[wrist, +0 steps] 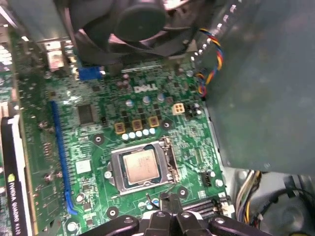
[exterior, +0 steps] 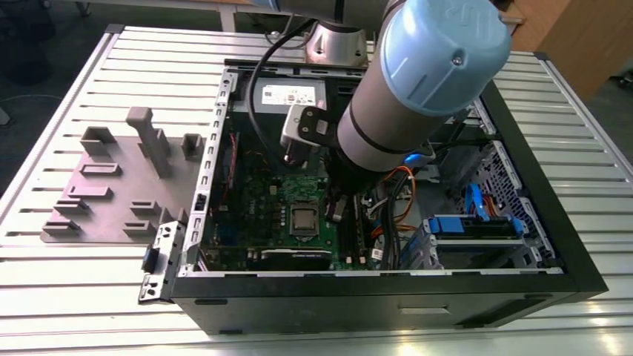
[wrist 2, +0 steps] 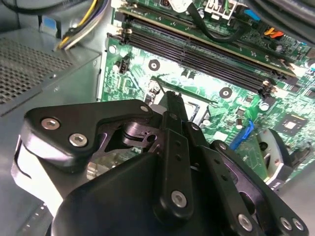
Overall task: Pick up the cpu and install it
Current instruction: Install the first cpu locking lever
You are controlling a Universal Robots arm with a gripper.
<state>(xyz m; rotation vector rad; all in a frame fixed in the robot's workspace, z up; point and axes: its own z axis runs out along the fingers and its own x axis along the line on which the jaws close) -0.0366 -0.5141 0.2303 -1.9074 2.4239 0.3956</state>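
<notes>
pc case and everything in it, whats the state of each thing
pc case: lying on its side, side panel off, inside exposed
cpu: lying flat in the socket on the motherboard
socket frame: closed down around the cpu
gripper: inside the case, near the cpu, not touching it
</notes>
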